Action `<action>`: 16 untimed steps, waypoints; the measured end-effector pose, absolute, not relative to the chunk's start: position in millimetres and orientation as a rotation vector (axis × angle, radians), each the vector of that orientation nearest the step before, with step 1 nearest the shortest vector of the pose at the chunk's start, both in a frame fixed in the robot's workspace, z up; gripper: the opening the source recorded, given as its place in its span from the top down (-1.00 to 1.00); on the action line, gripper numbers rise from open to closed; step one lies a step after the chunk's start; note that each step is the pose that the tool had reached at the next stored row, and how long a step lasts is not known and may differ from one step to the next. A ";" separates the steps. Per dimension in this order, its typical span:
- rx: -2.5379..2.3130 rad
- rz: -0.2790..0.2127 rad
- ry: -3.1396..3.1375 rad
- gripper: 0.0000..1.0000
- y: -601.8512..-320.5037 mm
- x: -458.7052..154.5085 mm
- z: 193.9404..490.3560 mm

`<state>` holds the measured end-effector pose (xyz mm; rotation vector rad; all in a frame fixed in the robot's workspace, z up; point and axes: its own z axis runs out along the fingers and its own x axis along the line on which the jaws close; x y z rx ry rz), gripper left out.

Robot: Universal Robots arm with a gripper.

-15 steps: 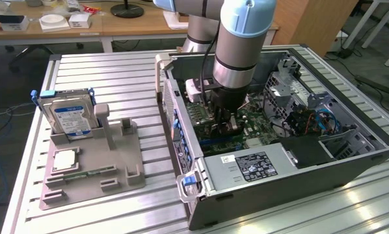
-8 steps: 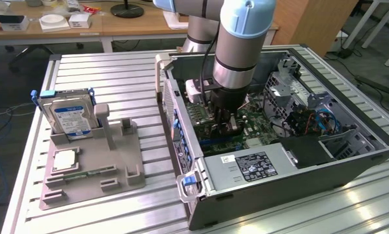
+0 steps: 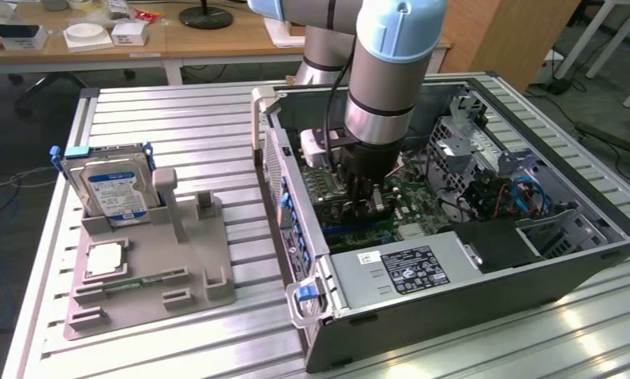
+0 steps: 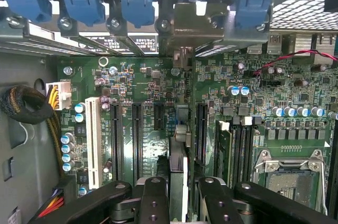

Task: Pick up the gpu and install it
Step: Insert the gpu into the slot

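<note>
The gpu (image 4: 178, 163) shows edge-on as a thin dark card standing upright between my two black fingers (image 4: 153, 203). My gripper (image 4: 182, 195) is shut on it. The card sits in line with the long black expansion slots (image 4: 136, 134) of the green motherboard (image 4: 142, 81). Its silver end bracket (image 4: 193, 20) is up against the case's rear wall. Whether the card's edge is pressed into a slot I cannot tell. In the exterior view my gripper (image 3: 359, 201) reaches straight down into the open computer case (image 3: 568, 260), with the dark gpu (image 3: 346, 209) below it.
An open CPU socket (image 4: 288, 176) and memory slots (image 4: 237, 150) lie beside the card. Blue slot latches (image 4: 82, 5) line the rear wall. Outside the case, a grey holder (image 3: 189, 268) carries a hard drive (image 3: 110, 189) and a CPU chip (image 3: 104, 259). The power supply (image 3: 405, 268) fills the case's near corner.
</note>
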<state>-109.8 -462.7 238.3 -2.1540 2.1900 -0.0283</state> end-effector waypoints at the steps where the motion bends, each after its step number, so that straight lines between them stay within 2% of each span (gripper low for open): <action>1: -2.154 -0.028 2.190 0.47 -462.6 -109.8 238.3; 16: -2.154 -0.028 2.190 0.47 -462.6 -109.1 237.7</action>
